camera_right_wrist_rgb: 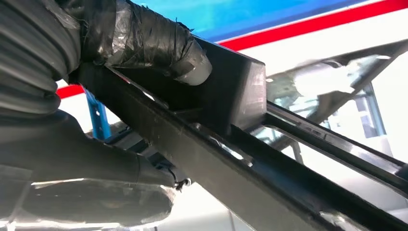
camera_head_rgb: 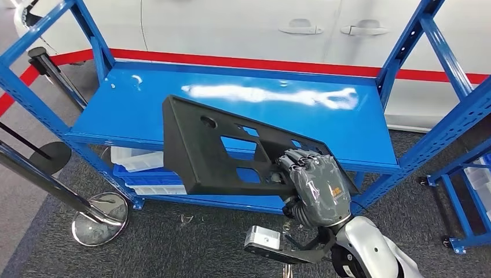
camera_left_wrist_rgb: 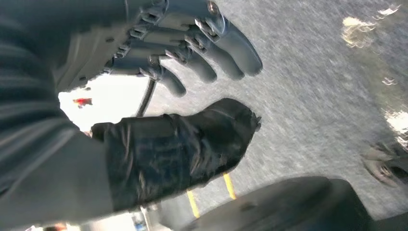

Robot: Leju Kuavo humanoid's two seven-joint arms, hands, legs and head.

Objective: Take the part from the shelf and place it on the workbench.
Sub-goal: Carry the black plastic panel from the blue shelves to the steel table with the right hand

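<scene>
The part (camera_head_rgb: 202,156) is a flat black plastic panel with several cut-out openings. It hangs tilted in front of the blue shelf (camera_head_rgb: 145,110), lifted off the shelf board. My right hand (camera_head_rgb: 315,185) grips its near right edge, fingers wrapped over the rim. In the right wrist view the taped thumb (camera_right_wrist_rgb: 144,41) presses on the black part (camera_right_wrist_rgb: 231,96). My left hand (camera_left_wrist_rgb: 183,86) hangs over grey carpet, fingers apart around nothing, thumb (camera_left_wrist_rgb: 192,144) wrapped in black tape.
Blue shelf uprights (camera_head_rgb: 417,52) stand at both sides. White bins (camera_head_rgb: 136,159) sit on the lower level. A chrome stanchion base (camera_head_rgb: 99,217) stands on the carpet at left. A white car door (camera_head_rgb: 324,29) and a red stripe lie behind. Another blue rack (camera_head_rgb: 469,191) is at right.
</scene>
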